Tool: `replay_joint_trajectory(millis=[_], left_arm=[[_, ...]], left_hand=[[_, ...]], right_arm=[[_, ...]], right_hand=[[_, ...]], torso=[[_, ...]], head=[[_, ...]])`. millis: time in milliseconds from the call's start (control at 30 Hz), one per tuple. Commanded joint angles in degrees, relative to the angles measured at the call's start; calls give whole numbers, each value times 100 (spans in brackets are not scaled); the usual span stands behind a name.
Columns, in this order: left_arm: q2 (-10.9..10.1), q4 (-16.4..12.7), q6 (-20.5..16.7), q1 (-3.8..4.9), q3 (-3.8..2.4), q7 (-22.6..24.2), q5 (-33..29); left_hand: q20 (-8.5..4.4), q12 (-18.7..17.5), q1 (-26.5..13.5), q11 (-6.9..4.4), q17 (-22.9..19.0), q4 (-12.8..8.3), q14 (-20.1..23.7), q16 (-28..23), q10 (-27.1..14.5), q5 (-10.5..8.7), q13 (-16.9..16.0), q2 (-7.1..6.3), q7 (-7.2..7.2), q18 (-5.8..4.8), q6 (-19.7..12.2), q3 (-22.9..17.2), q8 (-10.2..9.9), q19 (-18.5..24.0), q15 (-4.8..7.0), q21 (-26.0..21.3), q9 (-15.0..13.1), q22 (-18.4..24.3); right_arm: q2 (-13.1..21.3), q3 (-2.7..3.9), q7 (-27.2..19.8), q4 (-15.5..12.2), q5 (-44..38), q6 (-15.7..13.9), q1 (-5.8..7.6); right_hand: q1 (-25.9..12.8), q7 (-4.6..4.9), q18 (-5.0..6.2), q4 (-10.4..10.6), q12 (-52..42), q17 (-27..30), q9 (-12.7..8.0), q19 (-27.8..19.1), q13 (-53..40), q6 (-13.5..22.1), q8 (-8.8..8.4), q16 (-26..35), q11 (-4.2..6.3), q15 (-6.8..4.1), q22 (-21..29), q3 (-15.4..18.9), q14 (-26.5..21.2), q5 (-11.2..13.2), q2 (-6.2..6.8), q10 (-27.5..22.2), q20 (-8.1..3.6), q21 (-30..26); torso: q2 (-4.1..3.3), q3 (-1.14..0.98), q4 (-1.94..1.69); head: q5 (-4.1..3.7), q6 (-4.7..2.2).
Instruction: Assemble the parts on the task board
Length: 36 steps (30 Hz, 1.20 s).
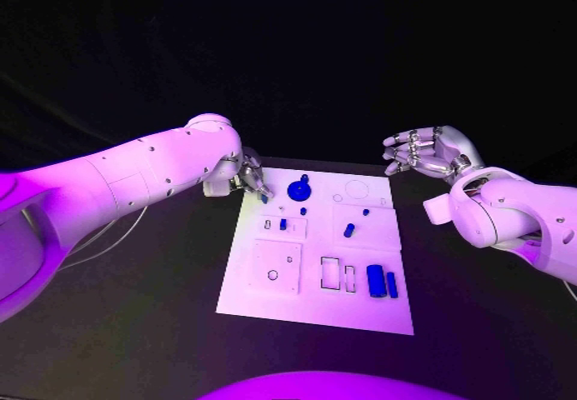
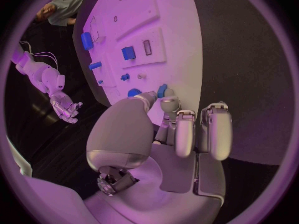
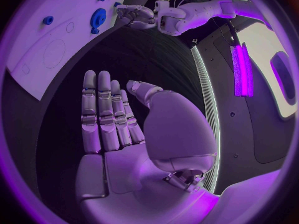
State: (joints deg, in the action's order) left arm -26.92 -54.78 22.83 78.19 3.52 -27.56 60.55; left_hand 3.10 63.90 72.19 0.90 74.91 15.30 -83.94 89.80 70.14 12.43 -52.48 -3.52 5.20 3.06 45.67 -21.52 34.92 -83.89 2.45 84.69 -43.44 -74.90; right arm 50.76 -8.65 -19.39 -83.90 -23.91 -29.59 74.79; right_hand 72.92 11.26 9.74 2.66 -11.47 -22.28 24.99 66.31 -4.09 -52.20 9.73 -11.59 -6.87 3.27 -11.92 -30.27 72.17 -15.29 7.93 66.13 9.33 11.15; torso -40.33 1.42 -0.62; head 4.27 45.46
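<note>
Centrally on the black surface (image 1: 144,292) lies one white task board (image 1: 361,312), a rectangular plate divided into raised panels bearing outlined recesses: a large faint circle at its far right corner, a square panel with a small round hole at near left, and upright rectangular slots beside it. Eight blue parts can be counted on the board in the head view. A round gear-like part (image 1: 299,192) with a small knob just beyond it sits near the far edge; a short peg (image 1: 283,223) stands in the small panel below it; three small pieces (image 1: 348,231) lie near the middle, two of them further toward the far right (image 1: 364,211); two upright bars (image 1: 376,280), one longer and one slimmer (image 1: 392,285), stand side by side at the near right.

Two white arms are present. The left hand (image 1: 252,179) is lowered at the far left corner of the board; in the left wrist view its fingers (image 2: 163,100) are closing on a small blue part (image 2: 162,90) at the board's edge. The right hand (image 1: 423,151) hovers above the surface beyond the board's far right corner, well apart from every part; its fingers (image 3: 102,109) are extended and slightly spread, holding nothing
</note>
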Motion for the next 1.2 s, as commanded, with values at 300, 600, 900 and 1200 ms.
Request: replay_joint_trajectory(millis=[300, 600, 900, 1200], left_arm=[[-4, 0, -136, -2, 14, 169, -291], [-238, -293, -387, 1, 5, 92, -1104], [-720, -1088, -784, 13, -27, 123, -1381], [-1062, -1692, -778, -6, -24, 267, -622]], left_hand=[[-2, -72, 352, 21, 1509, -704, -606, 20, 3, 40, 102, -113, 43, -72, -179, -1785, 174, -61, -3, 4, -242, -524], [-8, -37, 101, 12, 1509, -893, -606, 20, 70, 29, 83, -179, 38, -69, -148, -2137, 277, -58, 2, 2, -352, -525], [-19, 15, -14, -5, 1509, -995, -606, 20, 136, 46, 24, -226, 21, -74, -122, -2302, 337, -72, 15, 14, -407, -548], [-44, 175, -83, -40, 1509, -1228, -606, 20, 289, 95, -186, -439, -12, -82, -15, -2544, 387, -92, 44, 32, -443, -583]], right_arm=[[-6, 1, -8, -9, -53, 12, -3], [-6, 1, -18, -5, -28, 6, -3], [9, 1, -33, 4, -13, -4, -3], [29, 0, -36, 4, -9, -7, -14]], right_hand=[[53, 12, 66, -37, 31, -10, 1, 10, -6, -2, -25, 31, -17, 13, 10, 0, -24, -43, -6, 42, -14, -20], [50, 18, 62, -38, 42, -12, 0, 5, -6, 5, -29, 38, -24, 18, 13, 6, -33, -43, 2, 39, -12, -22], [44, 22, 60, -35, 49, -14, -1, 1, -6, 8, -32, 42, -28, 22, 16, 9, -39, -43, 2, 36, -9, -25], [31, 26, 57, -27, 60, -16, -2, -6, -6, 13, -35, 48, -33, 28, 20, 16, -46, -43, 5, 33, -6, -29]], torso=[[0, 3, -8], [1, -3, -17], [10, -2, -12], [6, 9, -18]], head=[[-8, 31], [20, 15], [8, 21], [38, 22]])
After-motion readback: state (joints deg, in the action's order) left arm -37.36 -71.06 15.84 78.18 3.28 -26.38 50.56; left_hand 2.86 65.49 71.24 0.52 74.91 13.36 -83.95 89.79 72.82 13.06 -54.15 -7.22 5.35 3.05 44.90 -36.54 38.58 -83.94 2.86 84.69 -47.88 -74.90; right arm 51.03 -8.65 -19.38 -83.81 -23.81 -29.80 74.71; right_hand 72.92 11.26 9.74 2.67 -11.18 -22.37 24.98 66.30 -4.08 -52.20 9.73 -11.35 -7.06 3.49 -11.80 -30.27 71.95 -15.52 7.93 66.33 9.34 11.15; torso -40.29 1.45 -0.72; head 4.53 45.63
